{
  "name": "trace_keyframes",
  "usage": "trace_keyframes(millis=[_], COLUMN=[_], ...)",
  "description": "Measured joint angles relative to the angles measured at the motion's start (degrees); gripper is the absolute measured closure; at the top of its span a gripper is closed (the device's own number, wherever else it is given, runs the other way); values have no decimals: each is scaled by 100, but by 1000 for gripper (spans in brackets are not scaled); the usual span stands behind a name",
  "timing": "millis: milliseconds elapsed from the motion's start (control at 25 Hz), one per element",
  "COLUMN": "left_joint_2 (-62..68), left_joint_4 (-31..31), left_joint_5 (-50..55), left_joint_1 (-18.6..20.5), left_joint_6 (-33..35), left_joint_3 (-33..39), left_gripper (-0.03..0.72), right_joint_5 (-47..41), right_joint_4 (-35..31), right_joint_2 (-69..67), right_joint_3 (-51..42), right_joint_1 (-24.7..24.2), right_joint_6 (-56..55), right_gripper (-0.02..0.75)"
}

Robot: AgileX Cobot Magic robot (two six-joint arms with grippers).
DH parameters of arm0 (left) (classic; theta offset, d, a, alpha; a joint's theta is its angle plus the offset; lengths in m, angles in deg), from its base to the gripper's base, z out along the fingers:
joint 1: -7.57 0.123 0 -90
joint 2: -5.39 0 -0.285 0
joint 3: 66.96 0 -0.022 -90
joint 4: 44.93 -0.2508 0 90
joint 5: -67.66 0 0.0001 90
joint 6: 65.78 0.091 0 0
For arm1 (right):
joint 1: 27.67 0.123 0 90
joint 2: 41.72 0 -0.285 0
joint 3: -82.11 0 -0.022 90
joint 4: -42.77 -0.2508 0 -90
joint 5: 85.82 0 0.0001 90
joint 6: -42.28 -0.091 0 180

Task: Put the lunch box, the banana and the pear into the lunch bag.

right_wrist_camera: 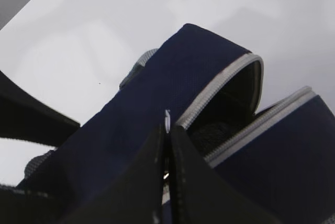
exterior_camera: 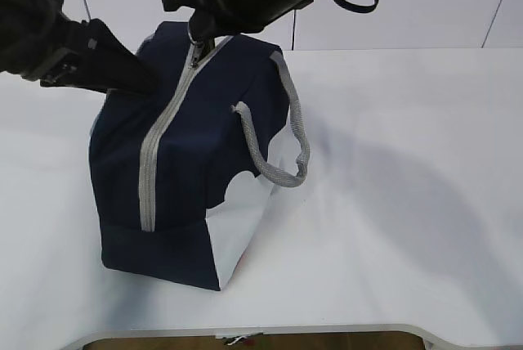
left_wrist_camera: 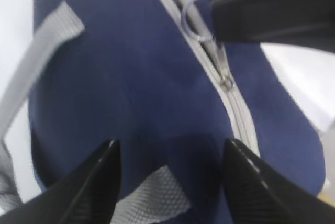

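The navy lunch bag [exterior_camera: 188, 162] stands on the white table, its grey zip [exterior_camera: 155, 154] closed down the near side. My right gripper [exterior_camera: 198, 35] is above the bag's top and shut on the zip's ring pull [left_wrist_camera: 196, 14]. In the right wrist view the gripper [right_wrist_camera: 167, 130] pinches the metal pull, and beyond it the zip gapes open [right_wrist_camera: 230, 109]. My left gripper [exterior_camera: 143, 80] is open against the bag's upper left side. In the left wrist view [left_wrist_camera: 170, 153] its jaws straddle navy fabric [left_wrist_camera: 131, 77] and a grey handle strap [left_wrist_camera: 152, 198]. The lunch box, banana and pear are out of view.
A grey webbing handle [exterior_camera: 286, 121] loops off the bag's right side. The white table [exterior_camera: 409, 203] stretches to the right of the bag, and its front edge [exterior_camera: 327, 334] runs just below the bag.
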Motion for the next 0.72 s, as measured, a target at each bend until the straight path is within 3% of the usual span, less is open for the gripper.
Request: trace_keyframes(millis=[160, 280, 480, 520, 720], left_joint_2=[170, 236, 257, 266, 292], left_joint_4=[-39, -94, -587, -707, -1290], left_joint_5=[415, 573, 771, 824, 1244], left_joint_1=[14, 14, 14, 14, 14], left_joint_6=[-38, -51, -63, -63, -63], left_joint_3=[-150, -244, -539, -622, -1013], left_gripper=[268, 349, 629, 654, 669], right_joint_5=[0, 0, 0, 0, 153], right_joint_4=[-11, -48, -152, -163, -207], right_joint_2=[0, 0, 0, 0, 0], right_joint_3=[0, 0, 0, 0, 0], right_joint_1=[0, 0, 0, 0, 0], right_joint_6=[12, 25, 130, 166, 200], right_gripper=[725, 725, 725, 725, 725])
